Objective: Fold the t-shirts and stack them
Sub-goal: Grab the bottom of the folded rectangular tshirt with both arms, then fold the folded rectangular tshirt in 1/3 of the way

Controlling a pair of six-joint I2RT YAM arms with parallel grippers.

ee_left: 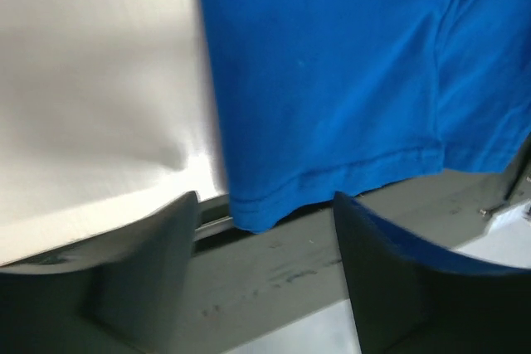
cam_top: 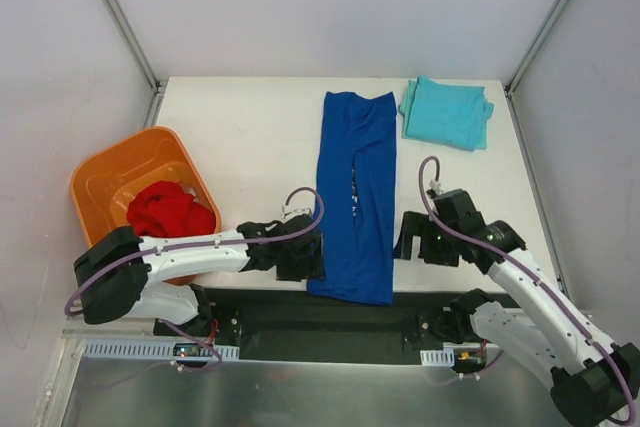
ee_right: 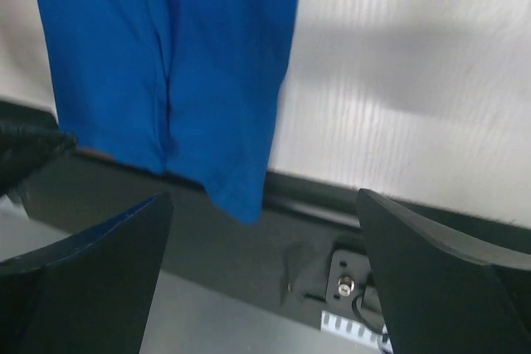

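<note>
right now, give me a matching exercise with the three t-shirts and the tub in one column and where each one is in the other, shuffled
Column A
1. blue t-shirt
2. teal t-shirt
3. red t-shirt
4. orange tub

Column B
a. crumpled inside the tub
b. folded near the far right corner of the table
c. at the table's left edge
d. a long strip down the middle, near hem hanging over the table's near edge

Pairs: 1-d, 2-b, 3-a, 4-c
</note>
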